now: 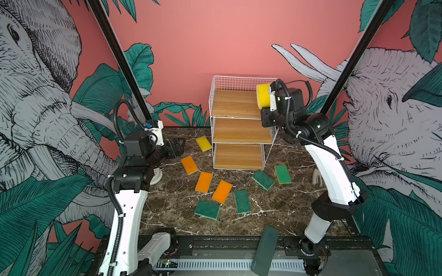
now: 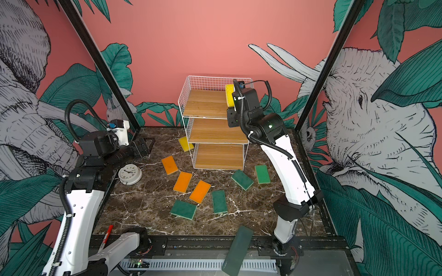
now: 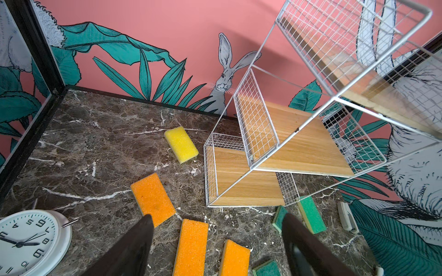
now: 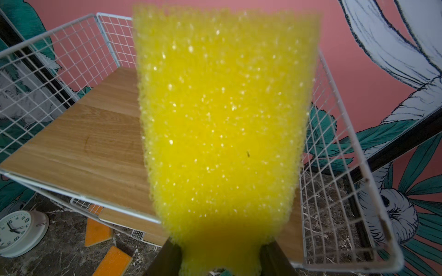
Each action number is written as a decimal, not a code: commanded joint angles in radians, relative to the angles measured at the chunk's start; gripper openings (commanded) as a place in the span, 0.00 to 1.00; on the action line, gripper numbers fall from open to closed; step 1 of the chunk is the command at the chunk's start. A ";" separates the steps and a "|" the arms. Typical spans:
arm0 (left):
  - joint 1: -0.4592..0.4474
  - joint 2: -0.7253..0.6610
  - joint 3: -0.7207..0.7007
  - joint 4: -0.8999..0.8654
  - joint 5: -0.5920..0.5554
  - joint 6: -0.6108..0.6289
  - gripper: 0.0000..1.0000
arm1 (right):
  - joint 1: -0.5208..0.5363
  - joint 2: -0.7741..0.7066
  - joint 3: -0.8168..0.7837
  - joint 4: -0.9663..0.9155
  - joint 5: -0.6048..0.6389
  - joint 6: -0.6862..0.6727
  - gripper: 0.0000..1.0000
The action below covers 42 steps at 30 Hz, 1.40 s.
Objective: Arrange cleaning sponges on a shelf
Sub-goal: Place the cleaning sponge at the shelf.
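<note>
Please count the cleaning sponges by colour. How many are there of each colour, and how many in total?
Orange sponges: 3
Yellow sponges: 2, one of them held in the right gripper
Green sponges: 4
Total: 9
</note>
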State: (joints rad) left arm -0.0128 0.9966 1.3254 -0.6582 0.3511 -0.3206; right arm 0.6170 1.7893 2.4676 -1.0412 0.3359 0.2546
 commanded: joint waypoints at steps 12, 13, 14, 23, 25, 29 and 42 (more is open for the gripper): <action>-0.009 0.026 0.023 0.042 0.012 -0.033 0.85 | -0.066 0.083 0.065 0.063 -0.106 0.060 0.44; -0.009 0.028 0.021 0.042 0.012 -0.033 0.85 | -0.066 0.086 0.063 0.057 -0.103 0.066 0.45; -0.011 0.029 0.023 0.043 0.011 -0.033 0.85 | -0.066 0.087 0.063 0.054 -0.099 0.069 0.46; -0.012 0.028 0.018 0.042 0.007 -0.032 0.85 | -0.067 0.091 0.053 0.037 -0.008 0.107 0.49; -0.013 0.027 0.017 0.040 0.011 -0.028 0.86 | -0.067 0.091 0.051 0.032 0.008 0.120 0.52; -0.014 0.027 0.013 0.039 0.003 -0.026 0.86 | -0.068 0.091 0.042 0.020 0.018 0.141 0.54; -0.015 0.018 -0.002 0.045 -0.001 -0.028 0.87 | -0.068 0.081 0.022 0.010 0.021 0.166 0.67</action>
State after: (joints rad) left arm -0.0231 1.0328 1.3254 -0.6258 0.3511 -0.3473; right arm 0.5552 1.8790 2.5046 -1.0218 0.3325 0.4011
